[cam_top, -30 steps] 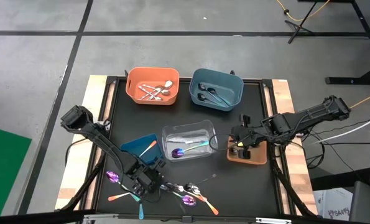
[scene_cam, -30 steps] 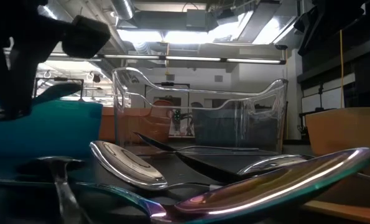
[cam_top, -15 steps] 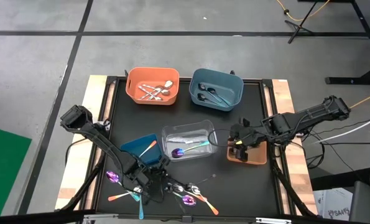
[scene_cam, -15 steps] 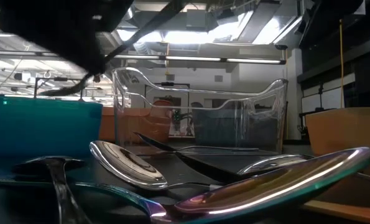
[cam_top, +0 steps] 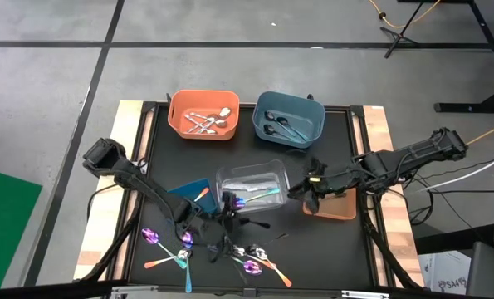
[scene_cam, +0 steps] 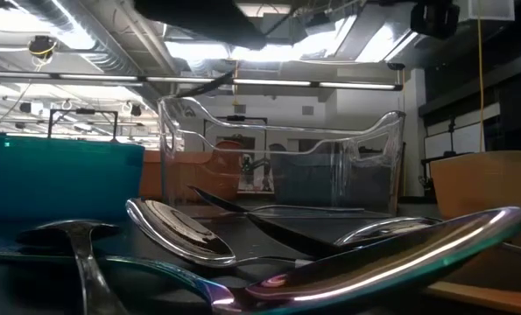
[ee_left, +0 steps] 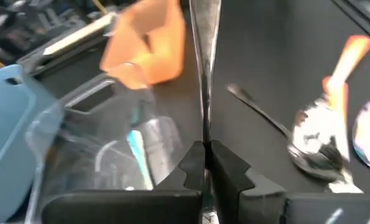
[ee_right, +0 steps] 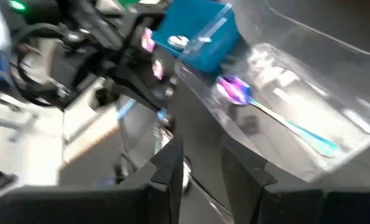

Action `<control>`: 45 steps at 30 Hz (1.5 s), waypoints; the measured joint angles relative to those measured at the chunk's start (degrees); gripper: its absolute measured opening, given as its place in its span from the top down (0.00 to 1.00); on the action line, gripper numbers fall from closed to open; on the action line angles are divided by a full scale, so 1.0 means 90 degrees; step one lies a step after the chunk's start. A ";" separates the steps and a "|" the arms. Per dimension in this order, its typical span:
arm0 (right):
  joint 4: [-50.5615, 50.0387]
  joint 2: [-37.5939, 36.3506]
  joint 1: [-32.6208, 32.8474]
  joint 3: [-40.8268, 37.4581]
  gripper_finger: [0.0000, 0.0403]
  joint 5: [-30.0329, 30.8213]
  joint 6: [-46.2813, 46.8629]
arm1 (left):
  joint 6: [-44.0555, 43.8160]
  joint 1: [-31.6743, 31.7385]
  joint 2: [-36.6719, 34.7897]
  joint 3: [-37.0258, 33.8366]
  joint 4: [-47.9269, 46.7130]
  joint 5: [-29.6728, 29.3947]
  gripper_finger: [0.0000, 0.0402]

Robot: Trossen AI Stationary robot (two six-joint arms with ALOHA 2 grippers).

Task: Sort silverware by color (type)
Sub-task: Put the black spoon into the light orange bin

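Observation:
My left gripper hovers just near of the clear bin, shut on a thin dark utensil. Its far end runs out of the left wrist view, so spoon or fork does not show. My right gripper is open, between the clear bin and the brown bin. Loose silverware lies flat on the mat near the near edge: iridescent purple spoons, silver spoons and orange-handled pieces. The low view shows the silver spoons and an iridescent spoon close up. My left gripper pinches the dark utensil's handle between its two fingertips. The handle runs straight out ahead, along the fingers. The utensil is lifted clear of the mat and roughly level, pointing toward the table's right side.
The orange bin holds silver pieces and the blue bin dark ones, both at the far side. The teal bin holds an orange-handled piece. In the clear bin lies an iridescent spoon with a teal handle.
My left gripper has risen from the loose pile near the near edge and moved right and far, toward the clear bin, carrying the dark utensil clear of the mat. My right gripper has moved left from over the brown bin toward the clear bin.

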 joint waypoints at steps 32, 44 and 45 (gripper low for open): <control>0.0874 0.1001 0.0000 0.0000 0.76 0.0286 0.0170 | -0.0047 0.1163 0.0000 0.0002 0.0553 0.0125 0.99; 0.0994 0.1225 0.0000 0.0000 0.77 0.0362 0.0639 | -0.0054 0.1163 0.0000 0.0002 0.0622 0.0103 0.99; 0.1015 0.1229 0.0000 0.0000 0.77 0.0406 0.0643 | -0.0054 0.1163 0.0000 0.0002 0.0619 0.0103 0.99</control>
